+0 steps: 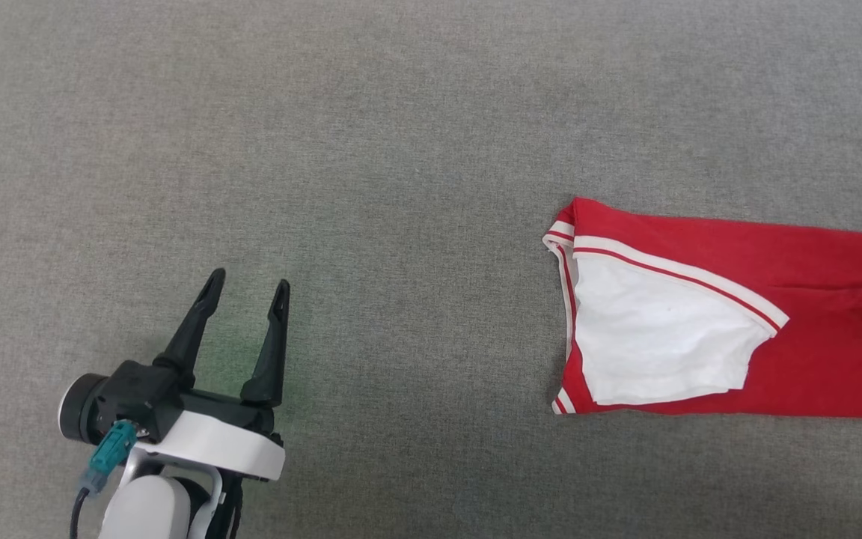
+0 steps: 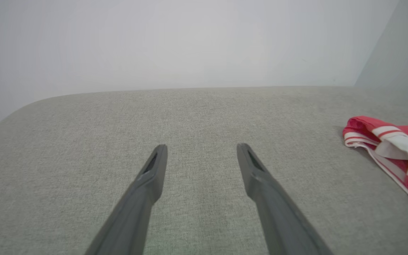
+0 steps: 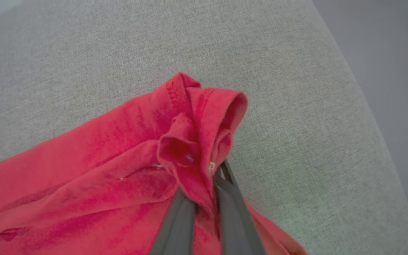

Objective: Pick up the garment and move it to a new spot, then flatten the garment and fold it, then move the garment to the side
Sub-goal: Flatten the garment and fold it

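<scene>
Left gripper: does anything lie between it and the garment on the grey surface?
Nothing visible does. In the head view, bare grey surface lies between the open left gripper and the striped end of the garment to its right. The right gripper is shut on a bunched red fold of it.

Head overhead, wrist views low, sharing garment (image 1: 730,322)

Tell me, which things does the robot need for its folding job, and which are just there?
For the job:
- garment
- right gripper, shut on its bunched end
- left gripper, open and empty

Just there:
- grey cloth surface
- pale wall
</scene>
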{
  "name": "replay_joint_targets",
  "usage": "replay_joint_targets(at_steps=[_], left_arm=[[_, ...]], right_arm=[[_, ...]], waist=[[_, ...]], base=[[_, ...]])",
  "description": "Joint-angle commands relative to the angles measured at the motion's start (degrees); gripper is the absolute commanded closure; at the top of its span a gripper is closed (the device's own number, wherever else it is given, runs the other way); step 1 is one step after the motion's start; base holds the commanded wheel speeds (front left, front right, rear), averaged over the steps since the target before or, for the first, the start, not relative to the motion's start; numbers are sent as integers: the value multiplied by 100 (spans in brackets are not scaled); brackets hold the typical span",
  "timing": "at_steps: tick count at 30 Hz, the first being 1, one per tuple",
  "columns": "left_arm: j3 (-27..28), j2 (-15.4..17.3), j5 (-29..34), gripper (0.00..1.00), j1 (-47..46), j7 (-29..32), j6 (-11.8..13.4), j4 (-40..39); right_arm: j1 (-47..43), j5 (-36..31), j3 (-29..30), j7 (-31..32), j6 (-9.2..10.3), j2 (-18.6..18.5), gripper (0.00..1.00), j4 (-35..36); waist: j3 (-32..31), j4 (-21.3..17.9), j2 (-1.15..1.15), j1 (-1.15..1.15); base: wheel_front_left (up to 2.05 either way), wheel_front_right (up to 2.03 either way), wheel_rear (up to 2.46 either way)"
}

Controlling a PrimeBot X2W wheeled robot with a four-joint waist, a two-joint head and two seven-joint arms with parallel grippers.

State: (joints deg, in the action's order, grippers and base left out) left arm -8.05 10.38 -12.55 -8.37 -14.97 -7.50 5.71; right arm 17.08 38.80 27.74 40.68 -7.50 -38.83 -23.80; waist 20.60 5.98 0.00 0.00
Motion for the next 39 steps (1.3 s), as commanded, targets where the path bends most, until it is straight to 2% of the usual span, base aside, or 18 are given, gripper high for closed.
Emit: replay_joint_targets(at_steps=[1, 6, 12, 18, 22, 28, 31, 36, 39], left_arm=[[-14, -20, 62, 0, -105, -28, 8, 18], [-54, -40, -10, 0, -74, -28, 8, 78], [-51, -50, -120, 0, -22, -28, 8, 125], [-45, -78, -165, 0, -3, -28, 8, 148], [29, -200, -179, 0, 8, -29, 8, 118], [4, -269, -255, 0, -36, -28, 8, 157], [10, -311, -277, 0, -87, -28, 8, 164], [-38, -379, -289, 0, -126, -28, 8, 178], [-67, -402, -299, 0, -161, -28, 8, 218]], right_arm=[[45, 82, -15, -21, 3, -22, 100, 56], [-193, 270, -389, 75, 2, 124, 100, 574], [-545, 620, -1011, 327, 2, 425, 100, 1742], [-658, 1119, -1881, 834, 2, 772, 100, 2973], [-347, 1031, -2567, 1044, 2, 953, 100, 3651], [59, 748, -3475, 1174, 2, 1117, 100, 3869], [165, 605, -3738, 1145, 2, 1125, 100, 3821], [484, 343, -4163, 941, 2, 1173, 100, 3425], [566, 443, -4323, 815, 2, 1333, 100, 3036]], waist=[[-2, 3, 0, 0], [-86, 6, 0, 0], [-190, 63, 0, 0], [-254, 168, 0, 0], [-268, 280, 0, 0], [-206, 427, 0, 0], [-178, 477, 0, 0], [-119, 563, 0, 0], [-106, 594, 0, 0]], base=[[0, 0, 0], [0, 0, 0], [0, 0, 0], [0, 0, 0], [0, 0, 0], [0, 0, 0], [0, 0, 0], [0, 0, 0], [0, 0, 0]])
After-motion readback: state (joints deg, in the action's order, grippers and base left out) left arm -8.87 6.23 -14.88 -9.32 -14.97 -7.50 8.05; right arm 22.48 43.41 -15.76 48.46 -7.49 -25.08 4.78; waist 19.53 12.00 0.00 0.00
